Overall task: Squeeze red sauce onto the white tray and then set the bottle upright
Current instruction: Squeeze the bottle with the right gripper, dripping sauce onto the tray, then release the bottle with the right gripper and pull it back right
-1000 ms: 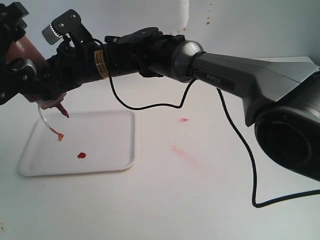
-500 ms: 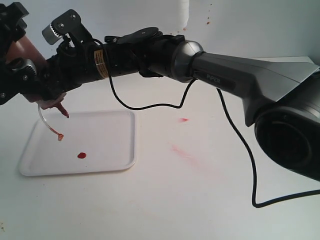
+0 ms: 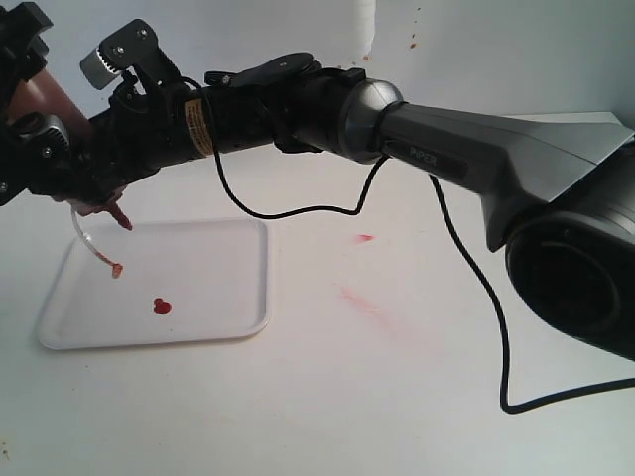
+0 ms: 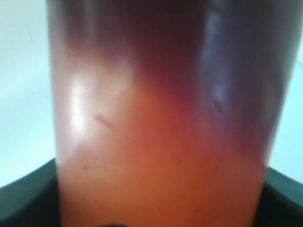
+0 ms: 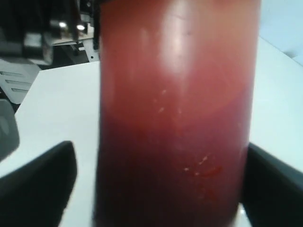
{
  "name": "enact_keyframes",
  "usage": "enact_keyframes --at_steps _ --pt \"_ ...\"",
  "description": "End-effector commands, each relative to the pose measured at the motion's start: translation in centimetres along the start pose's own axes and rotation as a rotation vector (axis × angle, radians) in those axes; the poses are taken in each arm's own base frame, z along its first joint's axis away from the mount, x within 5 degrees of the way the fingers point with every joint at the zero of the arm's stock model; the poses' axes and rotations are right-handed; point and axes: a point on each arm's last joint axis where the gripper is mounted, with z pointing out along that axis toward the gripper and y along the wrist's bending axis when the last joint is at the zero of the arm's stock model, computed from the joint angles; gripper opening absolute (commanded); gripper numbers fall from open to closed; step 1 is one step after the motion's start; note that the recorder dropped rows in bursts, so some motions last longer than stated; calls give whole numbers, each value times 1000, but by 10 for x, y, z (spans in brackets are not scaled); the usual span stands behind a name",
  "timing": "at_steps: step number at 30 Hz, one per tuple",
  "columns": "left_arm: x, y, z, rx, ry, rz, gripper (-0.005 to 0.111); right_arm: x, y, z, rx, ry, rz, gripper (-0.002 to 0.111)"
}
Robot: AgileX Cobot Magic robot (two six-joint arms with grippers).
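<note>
Sauce blob [image 3: 162,306] on tray [image 3: 223,283] is now larger and two-lobed: a fresh drop has landed, below the fingers. Bottle [image 3: 45,99] hangs nozzle-down between both pairs, held high. Left fingers [image 4: 23,196] clamp it. Right fingers [image 5: 40,189] have eased, one standing clear of its side. Another squeeze is starting; righting the bottle remains.

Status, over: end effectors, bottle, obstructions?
Left end effector shut on bottle. Right end effector around it, grip unclear. Bottle tilted over white tray, red sauce on it. Nothing blocking.
</note>
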Motion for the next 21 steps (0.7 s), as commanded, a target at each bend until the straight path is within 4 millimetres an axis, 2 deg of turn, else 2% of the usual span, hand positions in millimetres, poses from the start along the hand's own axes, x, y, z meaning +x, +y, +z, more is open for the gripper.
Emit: enact_keyframes --at_steps 1,2,9,11,14,19,21 --pt "4 3 -1 -10 13 -6 0 -21 10 -7 -57 -67 33 8" --pt "4 3 -1 -10 13 -6 0 -21 11 -7 -64 -67 38 1" --pt "4 3 -1 -10 13 -6 0 -20 13 -7 -90 -57 18 1" --pt "4 3 -1 -10 13 -8 0 -20 13 -7 -87 -53 -23 8" --pt "4 3 -1 -10 13 -8 0 -19 12 -8 -85 -51 -27 28" --pt "4 3 -1 -10 13 -8 0 -19 9 -8 -59 -45 -18 92" --pt "3 2 -1 -9 11 -8 0 -17 9 -8 -51 -25 -3 106"
